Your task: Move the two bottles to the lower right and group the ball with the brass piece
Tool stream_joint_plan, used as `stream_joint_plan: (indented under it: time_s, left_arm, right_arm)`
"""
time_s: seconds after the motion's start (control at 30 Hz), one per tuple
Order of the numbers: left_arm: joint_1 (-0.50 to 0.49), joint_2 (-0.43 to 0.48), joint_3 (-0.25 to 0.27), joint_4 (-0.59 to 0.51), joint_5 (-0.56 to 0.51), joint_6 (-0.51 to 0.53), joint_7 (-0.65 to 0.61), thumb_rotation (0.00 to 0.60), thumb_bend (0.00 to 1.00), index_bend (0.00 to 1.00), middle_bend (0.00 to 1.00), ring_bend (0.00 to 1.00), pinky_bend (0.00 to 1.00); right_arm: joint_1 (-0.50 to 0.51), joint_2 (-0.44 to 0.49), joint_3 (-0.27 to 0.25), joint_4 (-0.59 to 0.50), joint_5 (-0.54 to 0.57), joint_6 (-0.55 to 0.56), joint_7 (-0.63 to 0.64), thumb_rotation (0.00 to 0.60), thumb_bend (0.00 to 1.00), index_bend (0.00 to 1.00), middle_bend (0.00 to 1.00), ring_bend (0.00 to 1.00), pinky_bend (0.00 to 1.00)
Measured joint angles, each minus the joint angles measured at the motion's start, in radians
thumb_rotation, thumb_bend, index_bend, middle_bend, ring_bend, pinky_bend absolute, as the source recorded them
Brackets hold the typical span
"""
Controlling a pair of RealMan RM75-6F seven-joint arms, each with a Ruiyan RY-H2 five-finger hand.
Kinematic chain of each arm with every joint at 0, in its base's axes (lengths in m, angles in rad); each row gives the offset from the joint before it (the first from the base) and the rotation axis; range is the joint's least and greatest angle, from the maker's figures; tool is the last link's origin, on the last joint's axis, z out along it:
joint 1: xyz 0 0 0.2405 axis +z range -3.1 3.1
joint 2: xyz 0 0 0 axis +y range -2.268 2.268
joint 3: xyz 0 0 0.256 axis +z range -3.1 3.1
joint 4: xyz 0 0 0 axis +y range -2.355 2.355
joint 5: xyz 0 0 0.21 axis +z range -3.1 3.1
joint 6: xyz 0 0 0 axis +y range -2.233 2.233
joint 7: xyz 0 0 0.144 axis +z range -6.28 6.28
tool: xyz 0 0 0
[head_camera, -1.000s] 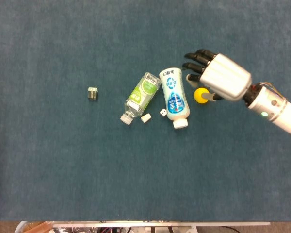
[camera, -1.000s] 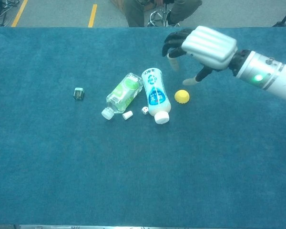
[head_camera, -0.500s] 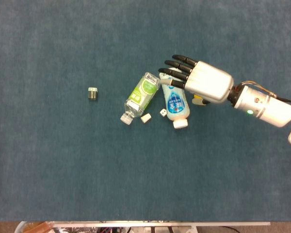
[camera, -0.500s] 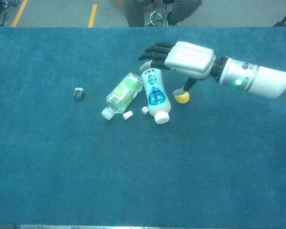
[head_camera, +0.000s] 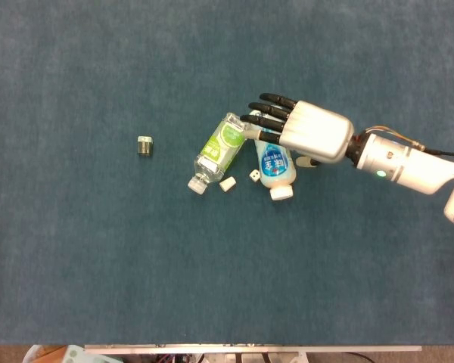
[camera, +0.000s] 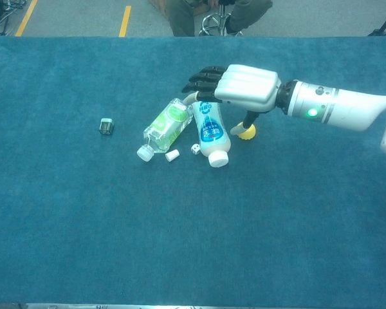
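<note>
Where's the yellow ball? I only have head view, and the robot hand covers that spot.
Observer: Chest view shows the ball on the cloth just right of the blue-label bottle, partly behind the thumb of the right robot hand.
Operator: Is it holding anything?
Observer: No. From the chest camera its fingers are stretched out above the blue-label bottle's base end, toward the green-label bottle, with nothing in them.
Operator: Thumb on the ball?
Observer: The thumb points down with its tip at the ball's left edge. I can't tell whether they actually touch.
</note>
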Motion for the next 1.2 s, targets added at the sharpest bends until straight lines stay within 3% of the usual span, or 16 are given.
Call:
stream_joint_plan:
  time_s: [0.27,0.53,1.2]
  left_arm:
    - [0.010,-0.002,0.001,0.006,-0.001,0.009,-0.013,0.600,0.02,0.30,0.17,0.15,0.41]
    - [0.014,-0.009,0.002,0.018,0.001,0.011,-0.024,0.600,0.02,0.30,0.17,0.15,0.41]
    - [0.024,-0.016,-0.002,0.034,-0.001,0.018,-0.047,0.600,0.02,0.30,0.17,0.15,0.41]
  right_arm:
    - [0.019,-0.048,-0.038,0.074,-0.003,-0.008,0.039,0.600,0.00,0.16,0.16,0.04,0.17]
    - [0.038,-0.083,-0.068,0.132,-0.008,-0.011,0.080,0.600,0.00,0.18,0.17,0.05,0.18]
    - [0.041,-0.133,-0.138,0.228,-0.012,-0.004,0.144,0.600,0.00,0.34,0.28,0.14,0.23]
